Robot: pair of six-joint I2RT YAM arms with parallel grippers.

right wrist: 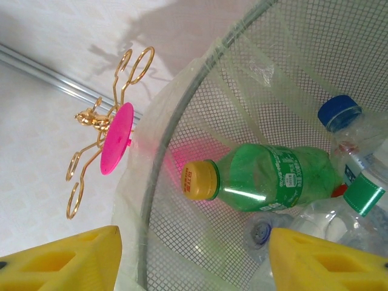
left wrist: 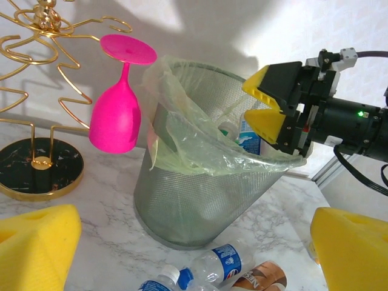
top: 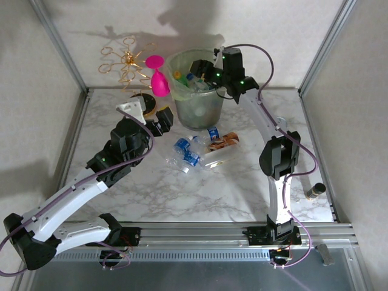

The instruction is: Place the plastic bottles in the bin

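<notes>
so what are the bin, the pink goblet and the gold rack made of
bin: fine grey mesh, probably metal; the weave is see-through. It is lined with a thin, translucent, greenish plastic bag, crinkled over the rim.
pink goblet: glossy opaque pink, likely plastic, though coloured glass can't be ruled out.
gold rack: bent wire with a shiny gold finish, apparently metal.

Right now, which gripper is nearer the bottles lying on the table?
Left. The left gripper sits just left of those bottles; the right gripper is up over the bin.
</notes>
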